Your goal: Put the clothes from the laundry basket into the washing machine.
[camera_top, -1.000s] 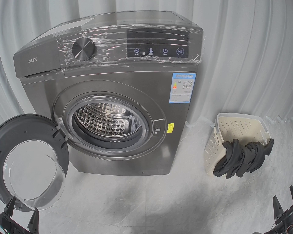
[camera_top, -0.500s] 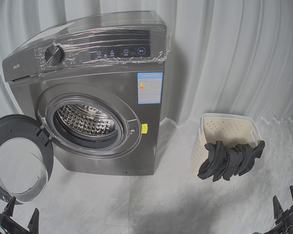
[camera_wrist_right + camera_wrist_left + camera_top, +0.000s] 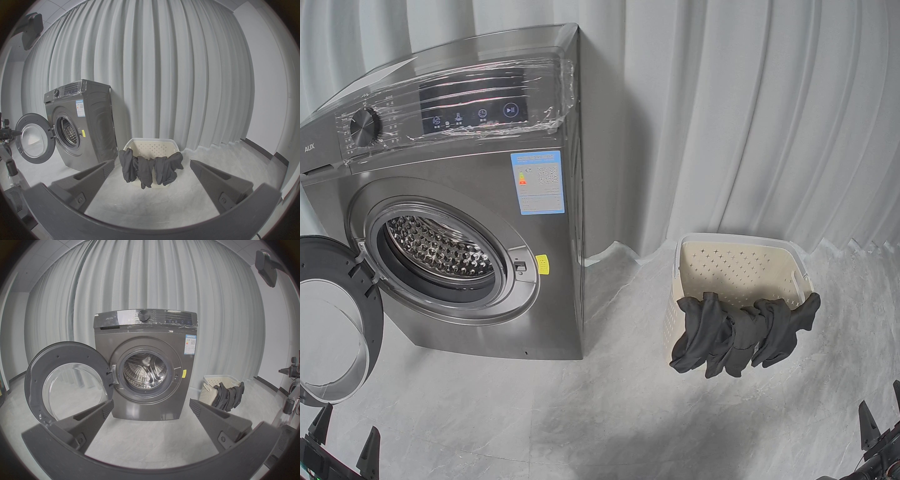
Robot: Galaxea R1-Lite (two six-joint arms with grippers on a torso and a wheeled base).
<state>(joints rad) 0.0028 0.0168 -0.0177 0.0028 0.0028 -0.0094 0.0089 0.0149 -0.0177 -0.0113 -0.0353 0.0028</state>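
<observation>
While your left gripper and right gripper wait low with fingers spread and empty, you are at the pick-up step. The clothes hang over the basket's near rim, right of the washer, whose door stands open. Next, take the right gripper to the clothes and pinch a fold.

A metallic dark grey washing machine is showing a shiny silver drum patterned with rows of holes, plus a blue label and a yellow sticker. Charcoal-black clothes are contrasting with a cream laundry basket speckled with tiny cut-outs. A white curtain is meeting a pale grey marbled floor.
</observation>
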